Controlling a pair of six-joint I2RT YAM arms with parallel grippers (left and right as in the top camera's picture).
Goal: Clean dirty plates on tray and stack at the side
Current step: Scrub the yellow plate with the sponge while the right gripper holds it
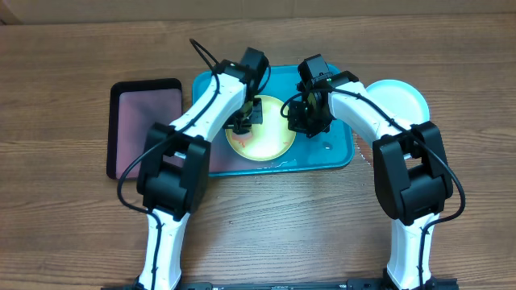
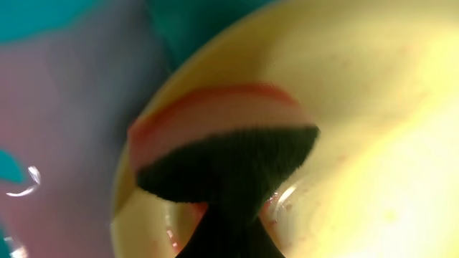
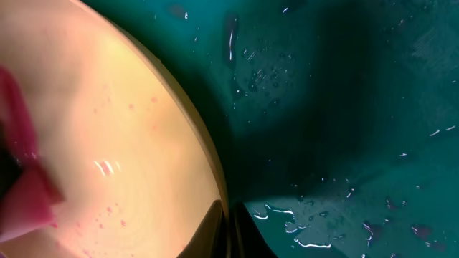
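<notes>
One yellow-green plate (image 1: 268, 143) lies inside the turquoise tray (image 1: 332, 153), whose floor is beaded with water. The left end effector (image 1: 244, 119) is clenched on a pink-and-black sponge (image 2: 229, 161) pressed against the plate. The right end effector (image 1: 303, 121) is pinched tight on the plate's right rim. A pale aqua plate (image 1: 401, 98) sits on the table (image 1: 282, 221) just right of the tray, and a black tray (image 1: 145, 122) lies to the left.

white arms (image 1: 211, 101), black joints (image 1: 173, 173), black cables (image 1: 205, 55)
</notes>
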